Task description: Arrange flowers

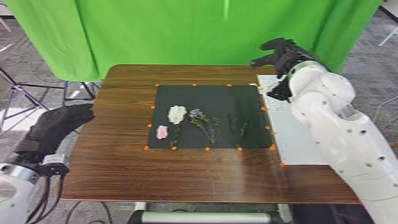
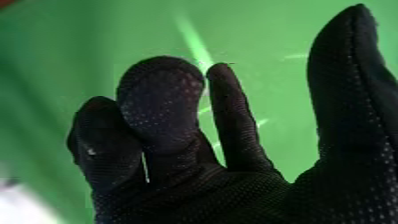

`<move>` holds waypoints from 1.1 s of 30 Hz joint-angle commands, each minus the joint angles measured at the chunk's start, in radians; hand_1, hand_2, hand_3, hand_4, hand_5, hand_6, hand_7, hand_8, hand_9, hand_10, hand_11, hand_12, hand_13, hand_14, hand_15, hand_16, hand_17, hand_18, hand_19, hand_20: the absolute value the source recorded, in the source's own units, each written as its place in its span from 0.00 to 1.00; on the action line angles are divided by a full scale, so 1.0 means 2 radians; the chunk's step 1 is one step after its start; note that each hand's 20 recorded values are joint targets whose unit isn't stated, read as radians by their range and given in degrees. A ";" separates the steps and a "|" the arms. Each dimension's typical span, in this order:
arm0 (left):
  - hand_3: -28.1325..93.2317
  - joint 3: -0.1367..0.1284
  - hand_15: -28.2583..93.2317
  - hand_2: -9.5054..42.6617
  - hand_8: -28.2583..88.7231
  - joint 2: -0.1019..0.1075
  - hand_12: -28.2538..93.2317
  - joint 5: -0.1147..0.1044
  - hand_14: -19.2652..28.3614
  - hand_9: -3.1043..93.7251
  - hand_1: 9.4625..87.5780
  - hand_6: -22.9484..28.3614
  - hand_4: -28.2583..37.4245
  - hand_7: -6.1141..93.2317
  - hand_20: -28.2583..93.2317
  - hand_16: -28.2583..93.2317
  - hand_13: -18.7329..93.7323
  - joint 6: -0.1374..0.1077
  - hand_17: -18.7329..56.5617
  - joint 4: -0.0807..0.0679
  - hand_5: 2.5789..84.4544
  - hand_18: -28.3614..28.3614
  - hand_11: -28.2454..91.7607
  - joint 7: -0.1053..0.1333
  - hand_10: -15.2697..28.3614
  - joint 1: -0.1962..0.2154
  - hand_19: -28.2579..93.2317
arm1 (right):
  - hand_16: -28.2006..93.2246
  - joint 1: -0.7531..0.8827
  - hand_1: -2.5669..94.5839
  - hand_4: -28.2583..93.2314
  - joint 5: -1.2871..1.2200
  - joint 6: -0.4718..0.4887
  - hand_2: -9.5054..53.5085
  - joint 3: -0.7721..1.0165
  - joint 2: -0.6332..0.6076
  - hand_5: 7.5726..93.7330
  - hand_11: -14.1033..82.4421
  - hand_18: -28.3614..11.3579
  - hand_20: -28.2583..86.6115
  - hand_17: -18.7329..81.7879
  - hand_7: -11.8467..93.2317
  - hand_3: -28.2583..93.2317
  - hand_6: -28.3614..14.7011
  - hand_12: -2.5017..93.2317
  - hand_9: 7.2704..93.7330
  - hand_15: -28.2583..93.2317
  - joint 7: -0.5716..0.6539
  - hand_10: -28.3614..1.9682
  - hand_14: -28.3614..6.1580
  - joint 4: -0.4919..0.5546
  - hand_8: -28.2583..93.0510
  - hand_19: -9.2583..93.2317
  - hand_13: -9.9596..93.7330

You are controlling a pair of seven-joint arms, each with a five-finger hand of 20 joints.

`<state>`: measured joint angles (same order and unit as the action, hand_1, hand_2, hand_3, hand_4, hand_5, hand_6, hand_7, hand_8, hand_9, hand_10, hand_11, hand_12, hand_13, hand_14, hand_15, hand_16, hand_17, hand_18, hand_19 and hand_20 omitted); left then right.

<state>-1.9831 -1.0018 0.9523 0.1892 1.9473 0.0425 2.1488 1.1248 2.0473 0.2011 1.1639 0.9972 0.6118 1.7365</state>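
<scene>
Nearest the camera, taking the head view as a clock around the black mat (image 1: 218,94), the white left arm (image 1: 16,192) comes in from about eight o'clock. It leads up to the left robot hand (image 1: 51,131) at nine, its fingers extended and pressed together, tips by the brown worktop's (image 1: 120,172) left edge. Behind it, toward ten, stands a dark tripod (image 1: 18,94) on the grey floor. The mat lies flat on the worktop, with orange markers (image 1: 208,149) around its edges, and the flowers are laid out on it. By the mat's own clock, a pink flower (image 1: 162,132) lies at eight and a larger white flower (image 1: 177,114) at nine, a dark stem running below it. Just beside that, toward ten, is a bluish flower (image 1: 196,113), with green stems (image 1: 210,132) reaching down to six; a dark green sprig (image 1: 242,128) lies at four. A green curtain (image 1: 191,30) hangs at twelve. At one, high on the right, is the right robot hand (image 1: 291,56); the wrist view shows it spread, thumb well apart from the fingers (image 2: 162,100). A white board (image 1: 304,145) lies at three, and over it the white right arm (image 1: 330,107) slants up from five.
</scene>
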 commanded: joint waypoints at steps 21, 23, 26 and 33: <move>0.74 0.000 0.37 0.12 0.19 -0.003 0.34 -0.003 0.80 0.50 0.20 0.51 0.10 0.18 0.38 0.27 0.47 0.007 0.27 0.000 0.57 0.77 0.38 -0.006 0.67 0.001 0.30 | 0.45 0.128 0.41 0.07 0.030 -0.032 0.00 0.042 -0.051 0.47 0.20 0.33 0.70 0.77 0.19 0.73 0.65 0.17 0.45 0.73 0.046 0.32 0.73 -0.037 0.19 1.00 0.93; 0.74 0.002 0.37 0.12 0.19 -0.002 0.34 -0.003 0.80 0.50 0.20 0.51 0.10 0.18 0.38 0.27 0.47 0.010 0.27 -0.002 0.57 0.77 0.38 -0.007 0.67 -0.002 0.30 | 0.45 0.130 0.42 0.07 0.030 -0.036 0.00 0.041 -0.051 0.48 0.20 0.32 0.70 0.76 0.19 0.73 0.65 0.17 0.45 0.73 0.047 0.32 0.73 -0.038 0.19 1.00 0.93; 0.74 0.002 0.37 0.13 0.19 -0.002 0.34 -0.003 0.80 0.50 0.20 0.51 0.10 0.18 0.38 0.27 0.47 0.010 0.27 -0.002 0.57 0.77 0.38 -0.006 0.67 -0.003 0.30 | 0.45 0.131 0.43 0.07 0.024 -0.027 0.00 0.043 -0.049 0.49 0.20 0.32 0.70 0.76 0.19 0.74 0.65 0.17 0.45 0.73 0.048 0.32 0.73 -0.039 0.19 1.00 0.93; 0.74 0.001 0.37 0.13 0.19 -0.005 0.34 -0.004 0.80 0.50 0.19 0.51 0.10 0.18 0.38 0.27 0.47 0.007 0.27 0.000 0.57 0.77 0.38 -0.005 0.67 0.000 0.30 | 0.45 0.136 0.47 0.08 0.022 -0.030 0.00 0.043 -0.043 0.52 0.20 0.33 0.71 0.77 0.21 0.74 0.66 0.17 0.45 0.74 0.049 0.32 0.75 -0.048 0.19 1.00 0.94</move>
<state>-1.9807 -1.0035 0.9515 0.1965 1.9451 0.0380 2.1424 1.3802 2.0911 0.1459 1.2456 0.9027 0.6975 1.6563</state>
